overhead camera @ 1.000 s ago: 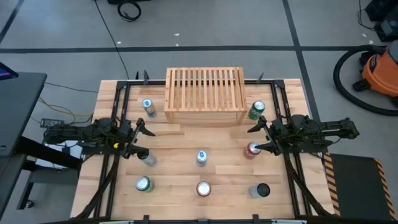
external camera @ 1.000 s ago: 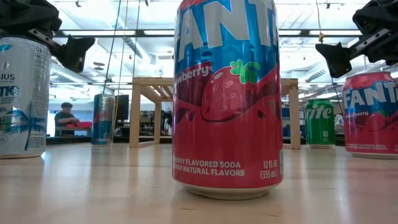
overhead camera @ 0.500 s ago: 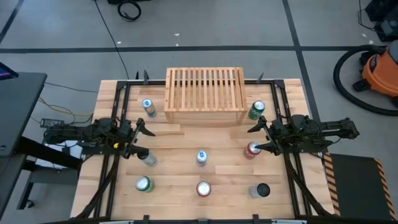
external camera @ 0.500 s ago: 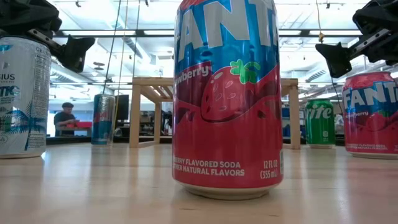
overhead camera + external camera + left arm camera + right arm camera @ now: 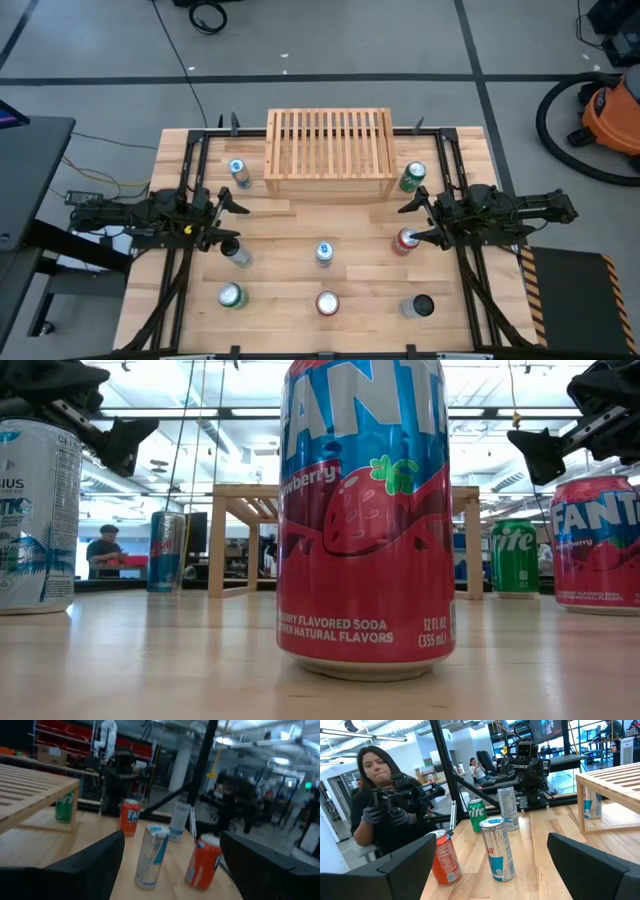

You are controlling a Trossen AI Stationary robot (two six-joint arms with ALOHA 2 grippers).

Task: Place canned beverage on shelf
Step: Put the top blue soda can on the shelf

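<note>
Near the worktop's right edge, a red can (image 5: 406, 240), judged rigid, smooth and slippery, is best taken mid-body by the spread right gripper (image 5: 411, 221) beside it; the shelf (image 5: 329, 152) stands at the far edge.

The left arm reaches in from the left edge of the tabletop, its pincer (image 5: 228, 220) pointing toward the middle, fingers spread wide and holding nothing. The right arm comes in from the right edge, mirrored, its pincer (image 5: 411, 222) likewise spread and bare, fingers aimed inward. Both hover above the tabletop, well apart from each other.
</note>
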